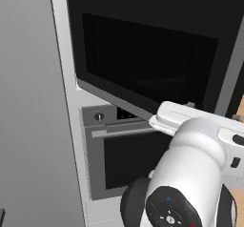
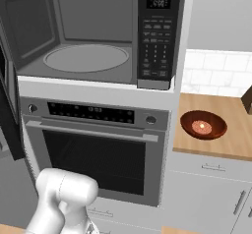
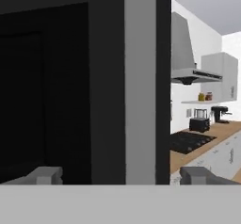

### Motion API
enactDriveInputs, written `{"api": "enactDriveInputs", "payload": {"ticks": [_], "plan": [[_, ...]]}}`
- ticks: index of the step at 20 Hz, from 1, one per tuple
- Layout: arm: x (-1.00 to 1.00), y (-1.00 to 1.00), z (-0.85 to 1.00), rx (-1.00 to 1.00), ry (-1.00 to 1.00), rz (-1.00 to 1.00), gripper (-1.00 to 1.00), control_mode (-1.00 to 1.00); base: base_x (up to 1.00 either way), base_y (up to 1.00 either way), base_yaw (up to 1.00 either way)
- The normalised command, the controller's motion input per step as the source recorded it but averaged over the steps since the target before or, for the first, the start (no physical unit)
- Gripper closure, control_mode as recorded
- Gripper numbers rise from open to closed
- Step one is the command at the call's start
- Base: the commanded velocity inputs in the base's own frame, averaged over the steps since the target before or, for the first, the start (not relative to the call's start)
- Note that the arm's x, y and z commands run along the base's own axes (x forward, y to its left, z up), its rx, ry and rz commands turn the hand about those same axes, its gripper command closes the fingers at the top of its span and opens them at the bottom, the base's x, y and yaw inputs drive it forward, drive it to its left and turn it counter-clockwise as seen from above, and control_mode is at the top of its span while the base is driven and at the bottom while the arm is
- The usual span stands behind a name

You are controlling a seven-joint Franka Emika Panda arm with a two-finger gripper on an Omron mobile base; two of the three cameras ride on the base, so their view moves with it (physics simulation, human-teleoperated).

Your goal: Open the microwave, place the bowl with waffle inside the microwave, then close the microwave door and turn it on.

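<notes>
The microwave (image 2: 98, 36) stands open, showing its light grey cavity and round turntable (image 2: 86, 58), with the keypad strip (image 2: 156, 36) to the right. The microwave door (image 1: 143, 54) is swung out wide; its dark edge shows at the left (image 2: 6, 105). In the hand view my gripper (image 3: 121, 176) is open, its fingertips (image 3: 44, 175) spread to either side of the door's grey vertical bar handle (image 3: 140, 82) and not touching it. The brown bowl with waffle (image 2: 203, 125) sits on the wooden counter (image 2: 231, 144) to the right of the oven.
The grey oven (image 2: 93, 149) with a horizontal handle sits under the microwave. A tall grey panel (image 1: 28, 102) stands left of the door. Past the door edge are a range hood (image 3: 188, 63), a black cooktop (image 3: 188, 140), a toaster (image 3: 200, 123) and white drawers (image 2: 211, 189).
</notes>
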Motion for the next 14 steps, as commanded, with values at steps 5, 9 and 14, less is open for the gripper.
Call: {"api": "enactDriveInputs", "payload": {"ticks": [5,9,14], "plan": [[-0.45,-0.20,0.14,-0.04,0.00,0.09,-1.00,-1.00,0.00,0.00,0.00],[0.26,-0.53,0.00,0.18,0.14,0.51,-1.00,-1.00,0.00,0.00,0.00],[0.42,-0.67,-0.01,0.45,0.06,0.44,-1.00,-1.00,0.00,0.00,0.00]]}}
